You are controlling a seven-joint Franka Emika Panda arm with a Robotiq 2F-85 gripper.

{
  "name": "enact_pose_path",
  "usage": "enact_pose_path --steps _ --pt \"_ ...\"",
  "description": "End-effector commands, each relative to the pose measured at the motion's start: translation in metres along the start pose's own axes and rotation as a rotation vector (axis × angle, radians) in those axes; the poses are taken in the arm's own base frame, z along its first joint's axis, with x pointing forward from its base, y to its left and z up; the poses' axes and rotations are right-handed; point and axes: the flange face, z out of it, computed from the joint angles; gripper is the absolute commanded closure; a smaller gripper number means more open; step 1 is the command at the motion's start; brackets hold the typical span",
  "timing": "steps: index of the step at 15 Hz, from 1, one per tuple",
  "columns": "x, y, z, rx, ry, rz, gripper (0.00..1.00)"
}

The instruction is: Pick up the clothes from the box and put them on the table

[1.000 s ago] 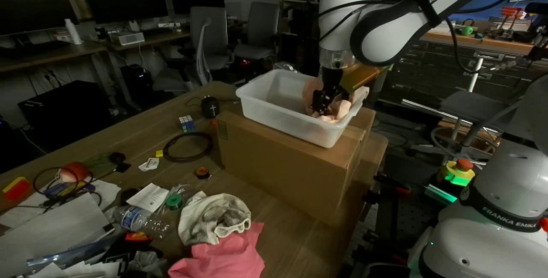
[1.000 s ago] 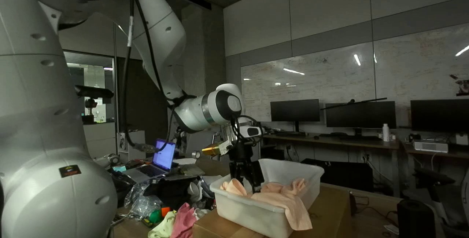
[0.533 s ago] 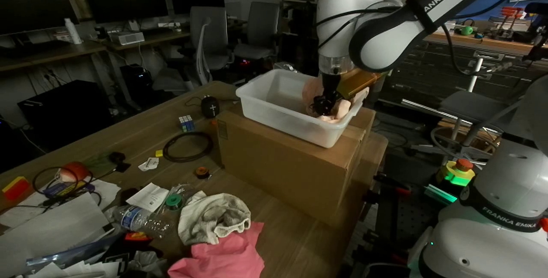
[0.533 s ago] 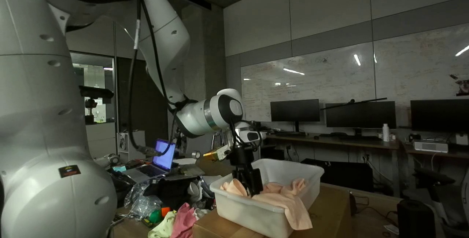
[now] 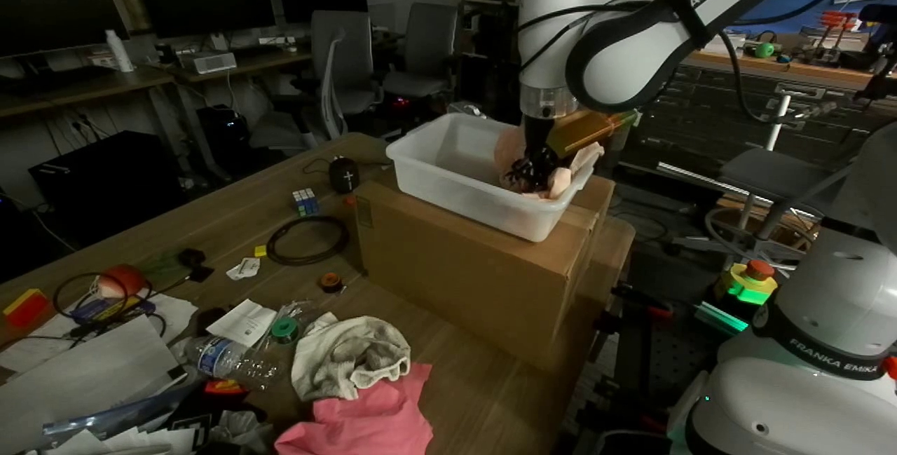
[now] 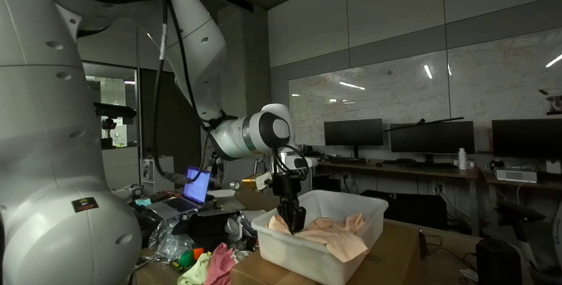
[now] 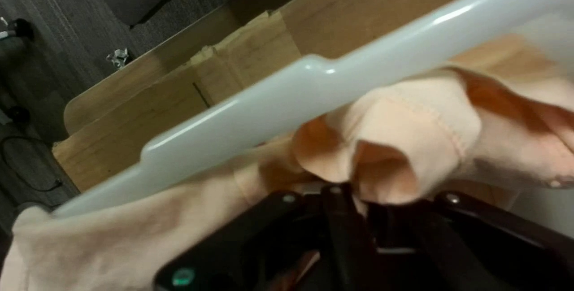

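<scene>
A peach cloth [image 6: 336, 234] lies bunched in the white plastic box [image 5: 476, 202], one flap hanging over the rim in an exterior view. Down inside the box, my gripper [image 7: 358, 203] has its fingers [image 7: 338, 219] drawn together on a fold of this cloth, and a thin strip shows between them in the wrist view. The fingertips themselves are hidden by fabric. On the wooden table [image 5: 483, 399] lie a cream cloth [image 5: 350, 353] and a pink cloth [image 5: 378, 416], partly overlapping.
The white box stands on a cardboard box [image 5: 455, 280] at the table's end. A plastic bottle [image 5: 228, 360], papers [image 5: 91, 357], a cable loop [image 5: 307, 240], a puzzle cube [image 5: 305, 201] and a black speaker [image 5: 344, 174] are spread over the table.
My gripper dipped into the cloth, shut on it and has risen slightly. The hanging flap has been drawn up a little over the box's rim.
</scene>
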Motion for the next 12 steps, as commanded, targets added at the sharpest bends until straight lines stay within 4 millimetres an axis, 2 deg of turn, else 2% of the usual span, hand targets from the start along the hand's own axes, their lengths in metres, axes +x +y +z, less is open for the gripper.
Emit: enact_pose_path --steps 1,2,6,12 --pt "-0.002 -0.001 -0.027 0.076 0.029 0.017 1.00" --pt "-0.002 -0.001 -0.035 0.089 0.041 0.029 0.96" --pt "-0.011 0.003 -0.079 0.143 0.125 0.061 0.96" --pt "-0.041 0.009 -0.187 0.237 0.345 0.095 0.97"
